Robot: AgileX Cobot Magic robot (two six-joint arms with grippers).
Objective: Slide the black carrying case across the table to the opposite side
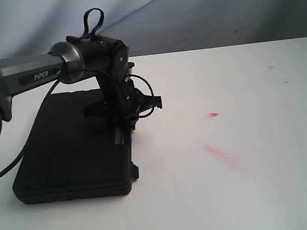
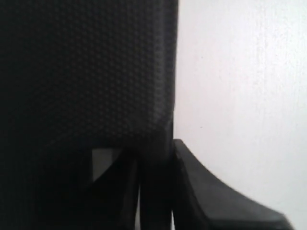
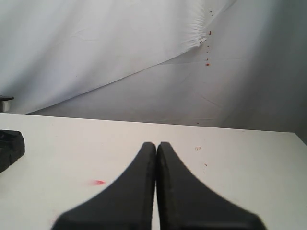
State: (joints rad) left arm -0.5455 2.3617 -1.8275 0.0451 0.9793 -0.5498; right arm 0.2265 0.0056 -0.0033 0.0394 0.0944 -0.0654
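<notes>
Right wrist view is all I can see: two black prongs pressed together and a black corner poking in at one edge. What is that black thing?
Observer: A flat black case. The exterior view shows all of it, lying on the left part of the table.
Operator: Is anything at it?
Observer: Yes. The left end effector is down at the case's right edge, the side towards the red smears.
Operator: Is it gripping?
Observer: The left wrist view shows one finger outside that edge and the other over the case. Whether they pinch it, I cannot tell.
</notes>
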